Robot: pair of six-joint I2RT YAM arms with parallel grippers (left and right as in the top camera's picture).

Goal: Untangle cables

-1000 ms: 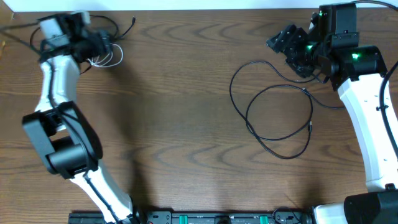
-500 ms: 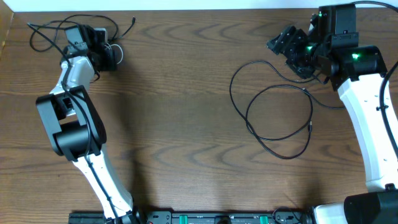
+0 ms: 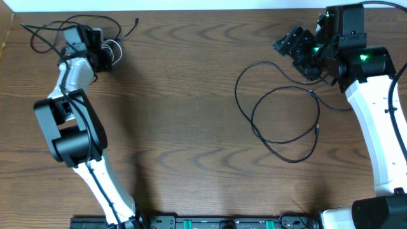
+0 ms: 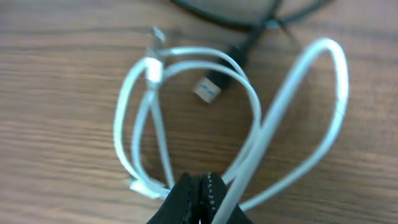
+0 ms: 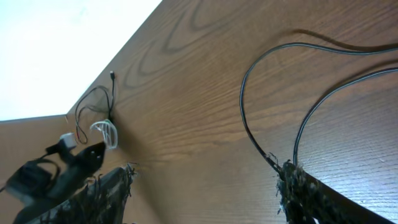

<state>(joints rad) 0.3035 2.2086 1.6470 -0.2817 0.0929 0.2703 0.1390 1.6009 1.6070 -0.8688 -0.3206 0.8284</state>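
Observation:
A short white cable (image 3: 114, 48) lies coiled at the far left of the table, beside a thin black cable (image 3: 137, 20) whose metal plug (image 4: 208, 92) rests inside the white loops. My left gripper (image 3: 105, 54) is down at that coil. In the left wrist view its tips (image 4: 202, 186) are pressed together where the strands of the white cable (image 4: 268, 127) gather. A second long black cable (image 3: 236, 89) sprawls in loose loops on the right. My right gripper (image 3: 296, 48) hovers open over its far end. One strand (image 5: 244, 112) runs up against the right finger, and nothing is between the fingers (image 5: 202, 199).
The wooden table (image 3: 184, 127) ends at a white wall along the far edge. The left arm's white links (image 3: 63, 121) stretch from the near edge to the far left corner. The right arm (image 3: 375, 127) stands along the right side.
The left gripper went from wide open to shut at the white coil, and its wrist turned and dropped lower. The coil shifted slightly. The right arm and its cable stayed put.

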